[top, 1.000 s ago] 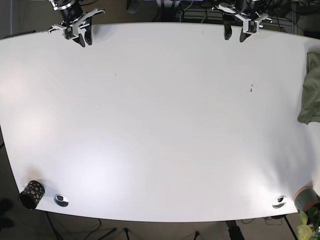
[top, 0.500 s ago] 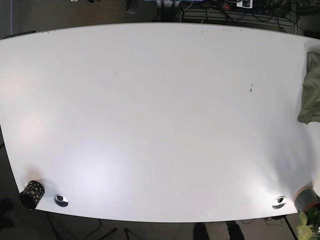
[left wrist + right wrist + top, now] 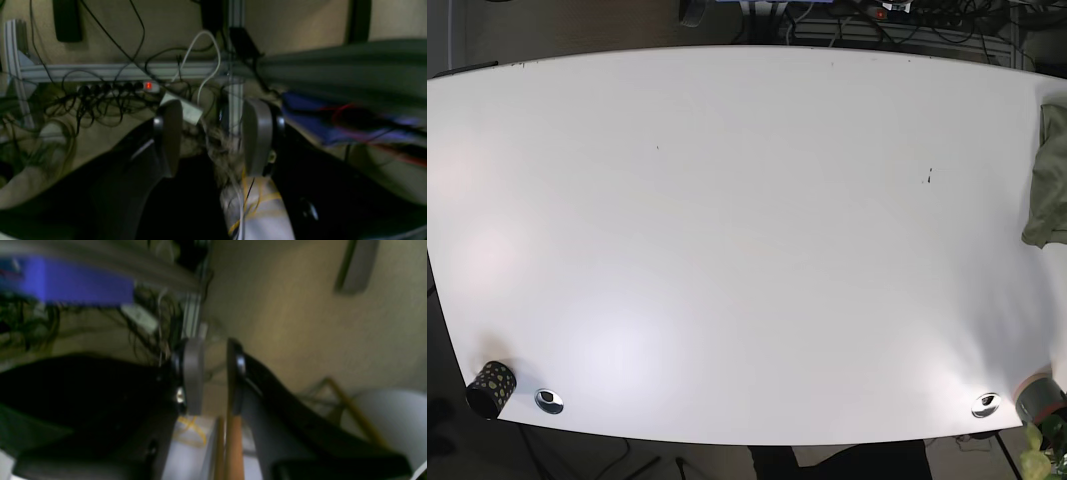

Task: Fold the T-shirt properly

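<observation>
1. Now both arms are gone from the base view; a second ago their jaws hung over the counter's far edge, and that edge is bare of them at present.
2. Left gripper: jaws parted fairly wide, nothing between them, only cables and a power strip beyond the fingertips.
3. Right gripper: jaws narrow but with a clear gap, holding nothing; floor and a wooden rod lie past them.
4. The T-shirt sits bunched at the counter's right-hand edge, partly out of frame, well away from both sets of jaws.
5. Judgement: folding has not started; the arms are moving, so the shirt must first be reached and spread out flat.
</observation>
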You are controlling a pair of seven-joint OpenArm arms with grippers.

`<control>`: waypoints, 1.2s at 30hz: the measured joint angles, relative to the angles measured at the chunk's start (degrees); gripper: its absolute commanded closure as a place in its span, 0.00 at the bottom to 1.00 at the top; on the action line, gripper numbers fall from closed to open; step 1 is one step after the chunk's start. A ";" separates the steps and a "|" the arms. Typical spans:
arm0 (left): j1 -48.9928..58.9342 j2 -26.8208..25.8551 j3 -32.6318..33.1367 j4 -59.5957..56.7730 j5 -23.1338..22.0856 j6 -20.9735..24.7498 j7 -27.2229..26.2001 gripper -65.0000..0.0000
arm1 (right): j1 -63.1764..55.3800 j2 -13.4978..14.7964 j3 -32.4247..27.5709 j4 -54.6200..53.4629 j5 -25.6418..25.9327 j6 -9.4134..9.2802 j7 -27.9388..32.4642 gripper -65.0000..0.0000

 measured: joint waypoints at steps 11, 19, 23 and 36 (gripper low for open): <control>-14.93 -2.49 -0.04 -25.33 3.02 4.13 -0.44 0.60 | 13.07 -2.69 -2.78 -16.15 0.13 -0.11 0.17 0.83; -22.80 -3.02 0.13 -44.22 3.23 5.79 -6.86 0.60 | 20.81 -3.96 -2.82 -27.17 -0.02 -0.52 0.02 0.83; -26.51 -3.96 1.20 -51.78 3.23 8.63 -10.82 0.60 | 24.72 -4.61 -2.95 -32.30 -0.17 -0.17 0.04 0.83; -37.55 -5.05 2.01 -72.37 3.08 14.45 -14.93 0.60 | 33.68 -6.82 -2.95 -44.70 -0.04 -0.13 0.22 0.82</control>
